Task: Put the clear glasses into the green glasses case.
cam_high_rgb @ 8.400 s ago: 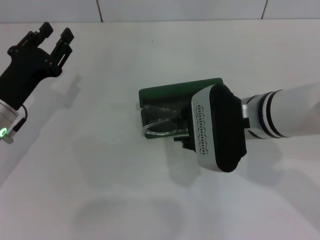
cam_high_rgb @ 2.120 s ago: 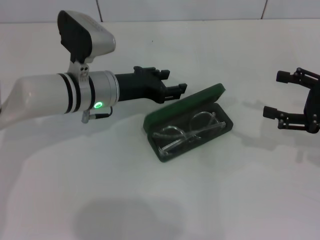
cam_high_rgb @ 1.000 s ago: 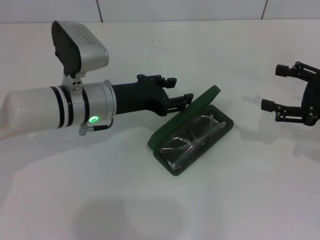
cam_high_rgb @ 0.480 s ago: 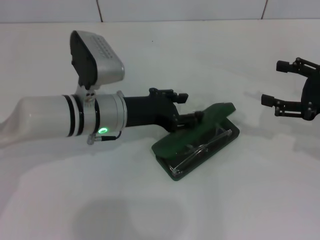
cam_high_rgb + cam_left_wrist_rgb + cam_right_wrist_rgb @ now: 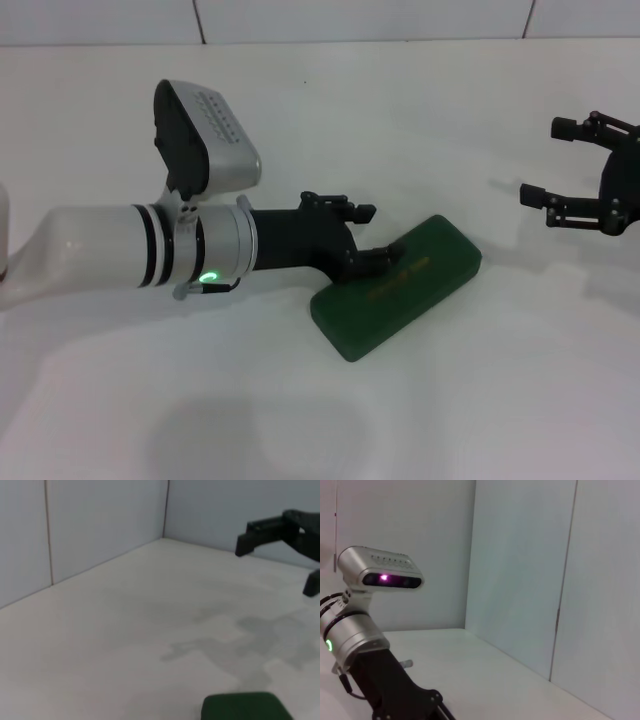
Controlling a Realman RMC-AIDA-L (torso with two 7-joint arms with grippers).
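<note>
Dark green, the green glasses case [image 5: 396, 284] lay shut on the white counter [image 5: 330, 110], set at a slant near the middle, with its gold lettering facing up on the lid. No clear glasses were visible anywhere, so whether they were inside could not be told. From the left, the left pincer [image 5: 366, 236] reached over the case's left end; its nearer finger [image 5: 378, 258] rested on the lid while the farther one sat apart above it, spread and clamped on nothing. The arm's silver camera housing [image 5: 205, 134] stood above the wrist. Well apart at the right edge, the right pincer [image 5: 566, 160] hung with its fingers spread wide, holding nothing. Pale wall panels [image 5: 520, 570] closed off the far side.
</note>
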